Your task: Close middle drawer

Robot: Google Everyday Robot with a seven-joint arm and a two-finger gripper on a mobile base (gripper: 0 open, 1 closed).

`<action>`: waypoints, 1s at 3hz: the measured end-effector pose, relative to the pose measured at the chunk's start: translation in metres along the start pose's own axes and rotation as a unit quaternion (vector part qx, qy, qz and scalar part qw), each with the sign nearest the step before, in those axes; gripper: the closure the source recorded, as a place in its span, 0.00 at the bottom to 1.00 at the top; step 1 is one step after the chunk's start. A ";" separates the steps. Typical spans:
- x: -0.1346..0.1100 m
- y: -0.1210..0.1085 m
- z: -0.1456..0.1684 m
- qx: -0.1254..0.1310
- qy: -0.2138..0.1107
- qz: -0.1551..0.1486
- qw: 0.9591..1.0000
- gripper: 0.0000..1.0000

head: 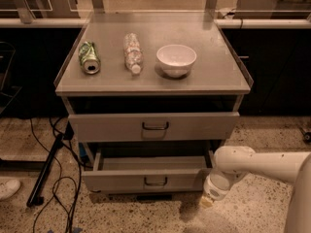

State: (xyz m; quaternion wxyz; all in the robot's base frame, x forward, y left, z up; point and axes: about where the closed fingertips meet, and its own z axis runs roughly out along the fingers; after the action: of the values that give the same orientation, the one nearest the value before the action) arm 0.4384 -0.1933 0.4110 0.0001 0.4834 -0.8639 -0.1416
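Note:
The middle drawer (146,181) is the lower of the two grey drawer fronts that show. It is pulled out, its tray (150,163) is exposed, and it has a small loop handle (155,181) at the centre. My gripper (208,200) hangs low from the white arm (262,164) on the right, just beside and slightly below the drawer's front right corner. I cannot tell whether it touches the front.
The taller drawer (154,126) above stands slightly out. On the cabinet top (218,76) lie a green can (89,57), a plastic bottle (131,52) and a white bowl (176,59). Cables (53,178) and a black bar (46,171) lie on the floor at left.

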 end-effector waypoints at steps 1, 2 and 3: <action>-0.012 -0.013 0.003 0.013 -0.006 0.009 1.000 0.96; -0.030 -0.025 0.005 0.024 -0.017 0.013 0.999 1.00; -0.038 -0.031 0.004 0.031 -0.023 0.015 0.999 1.00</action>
State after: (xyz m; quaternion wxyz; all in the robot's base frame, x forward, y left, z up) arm 0.4834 -0.1760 0.4046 -0.0330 0.4671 -0.8746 -0.1261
